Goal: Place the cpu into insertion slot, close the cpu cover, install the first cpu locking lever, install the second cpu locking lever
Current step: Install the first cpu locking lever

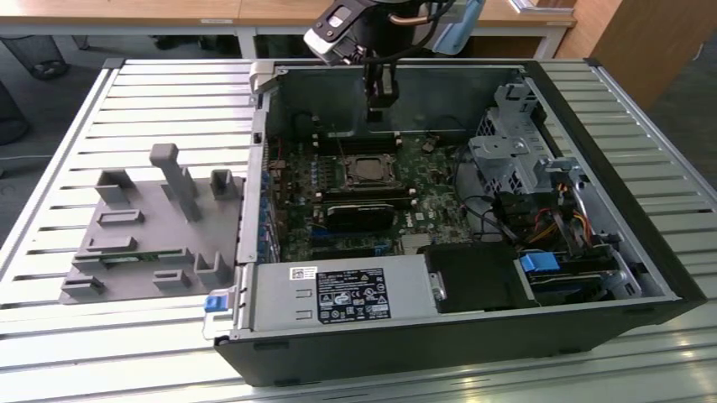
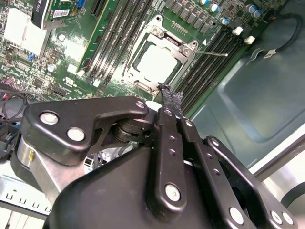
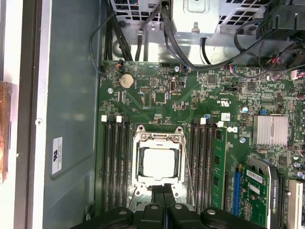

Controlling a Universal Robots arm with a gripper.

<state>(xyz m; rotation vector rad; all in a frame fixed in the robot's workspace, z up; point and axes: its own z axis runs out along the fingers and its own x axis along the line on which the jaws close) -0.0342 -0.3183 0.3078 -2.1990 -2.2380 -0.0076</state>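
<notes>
The cpu (image 3: pixel 158 163) shows its silver top inside the insertion slot (image 3: pixel 137 180) on the green board. The cpu cover (image 3: pixel 158 139) lies down around it, its window framing the chip. In the second wrist view the cpu (image 2: pixel 153 63) and the cpu cover (image 2: pixel 174 45) look the same. One thin wire locking lever (image 3: pixel 188 174) angles away from the socket, and its hooked end (image 2: pixel 220 54) stands free over the memory slots. My gripper (image 3: pixel 164 192) is shut and holds nothing. It hovers just off the socket's edge, above the board (image 1: pixel 381 99).
Black memory slots (image 3: pixel 114 162) flank the socket on both sides. A graphics card (image 3: pixel 255 183), a silver heatsink (image 3: pixel 270 130) and loose cables (image 3: pixel 143 33) lie nearby. The case holds a power supply (image 1: pixel 342 294) and a drive cage (image 1: pixel 510 159). A grey fixture plate (image 1: pixel 146 231) sits outside the case.
</notes>
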